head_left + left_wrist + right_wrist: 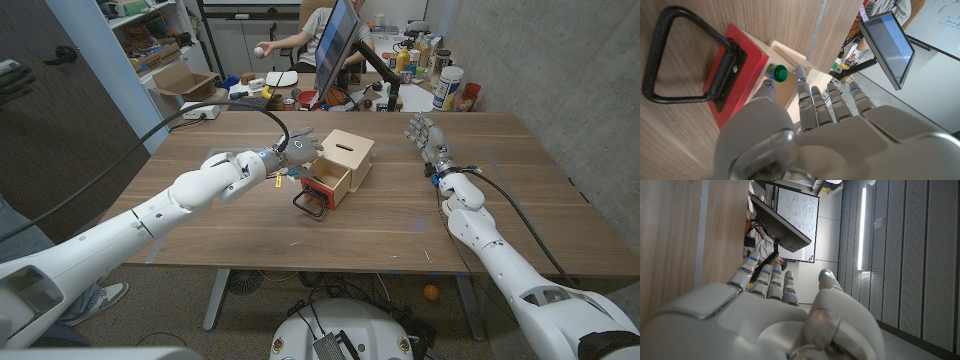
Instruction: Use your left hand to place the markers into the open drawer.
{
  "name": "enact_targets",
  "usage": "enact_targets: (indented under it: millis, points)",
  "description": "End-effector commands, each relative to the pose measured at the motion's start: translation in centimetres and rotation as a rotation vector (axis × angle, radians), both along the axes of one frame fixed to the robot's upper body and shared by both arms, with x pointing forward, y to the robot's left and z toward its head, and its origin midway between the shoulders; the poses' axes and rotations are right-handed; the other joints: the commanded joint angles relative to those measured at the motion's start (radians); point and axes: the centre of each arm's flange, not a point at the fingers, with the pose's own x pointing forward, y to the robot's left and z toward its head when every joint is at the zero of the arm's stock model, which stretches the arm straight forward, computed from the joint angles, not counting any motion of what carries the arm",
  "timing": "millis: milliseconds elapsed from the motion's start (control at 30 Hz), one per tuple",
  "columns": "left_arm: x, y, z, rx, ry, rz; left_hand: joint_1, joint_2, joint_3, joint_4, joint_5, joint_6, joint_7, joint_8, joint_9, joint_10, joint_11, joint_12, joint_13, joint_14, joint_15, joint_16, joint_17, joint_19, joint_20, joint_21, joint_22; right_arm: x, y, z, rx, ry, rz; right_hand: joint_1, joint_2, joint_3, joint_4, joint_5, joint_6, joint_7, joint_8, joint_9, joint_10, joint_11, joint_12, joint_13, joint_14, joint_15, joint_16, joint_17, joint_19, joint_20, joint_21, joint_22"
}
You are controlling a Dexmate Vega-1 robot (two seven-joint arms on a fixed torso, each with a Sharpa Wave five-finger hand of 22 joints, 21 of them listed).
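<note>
while the wooden table (400, 215) bears a small wooden box (343, 156), its red-fronted open drawer (322, 188) is pulled out toward the robot. the left hand (291, 155) is held over the drawer, fingers (805, 100) extended side by side. a green-capped marker (777, 73) is seen inside the drawer by the fingertips; whether it is pinched cannot be told. the right hand (428, 138) is held well apart near the table's right side, fingers loosely apart, holding nothing.

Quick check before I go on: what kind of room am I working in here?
Likely an office or lab workspace: a whiteboard with writing, a monitor on a stand, shelves with boxes, and a person seated behind the wooden table.
</note>
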Motion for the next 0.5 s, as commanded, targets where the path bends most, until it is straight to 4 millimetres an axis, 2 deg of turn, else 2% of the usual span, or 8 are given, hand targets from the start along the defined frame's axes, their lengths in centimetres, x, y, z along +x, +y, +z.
enact_targets:
  millis: [33,300,333,500]
  points:
    - [0.04,-0.1,1.17,-0.055,0.006,-0.007,-0.005,0.003,0.001,-0.001,0.003,0.004,-0.005,0.007,0.0,-0.001,0.002,0.004,0.002,0.003,-0.002,0.0,0.001,-0.004,0.004,0.0,0.005,0.28,0.08,0.42,-0.011,-0.004,0.007,-0.003,-0.002,-0.003,0.001,0.004,0.004,-0.008,0.003,0.003,0.004,-0.001,0.003,0.005,0.002,0.002,0.0,0.003,0.005,0.006,0.001,0.005]
    - [-0.13,-0.2,1.85,-0.085,-0.01,-0.003,-0.001,0.007,0.006,-0.007,0.004,0.013,-0.004,0.014,-0.003,-0.002,0.002,0.005,0.002,0.004,-0.003,0.0,-0.001,-0.004,0.004,0.001,0.005,0.5,0.23,0.44,-0.018,-0.001,0.015,-0.002,-0.002,-0.002,0.001,0.004,0.005,-0.008,0.003,0.003,0.004,0.0,0.003,0.005,0.002,0.002,0.0,0.003,0.004,0.007,0.001,0.005]
    - [-0.13,-0.2,1.89,-0.09,-0.01,-0.003,-0.001,0.008,0.007,-0.008,0.004,0.015,-0.002,0.015,-0.003,-0.001,-0.004,0.006,0.002,0.004,-0.003,0.0,-0.002,-0.004,0.004,0.001,0.005,0.51,0.24,0.45,-0.018,-0.001,0.015,-0.003,-0.002,-0.003,0.001,0.004,0.005,-0.007,0.003,0.003,0.004,0.0,0.003,0.005,0.002,0.002,0.0,0.003,0.004,0.007,0.001,0.005]
    - [-0.16,-0.2,2.01,-0.11,-0.009,-0.004,0.001,0.008,0.009,-0.012,0.005,0.021,-0.002,0.018,-0.005,0.001,0.004,0.008,0.001,0.005,-0.002,0.0,-0.002,-0.004,0.004,0.002,0.005,0.58,0.17,0.53,-0.022,0.0,0.015,-0.003,-0.001,-0.002,0.001,0.004,0.004,-0.008,0.003,0.003,0.004,0.0,0.003,0.005,0.003,0.002,0.001,0.003,0.004,0.007,0.0,0.005]
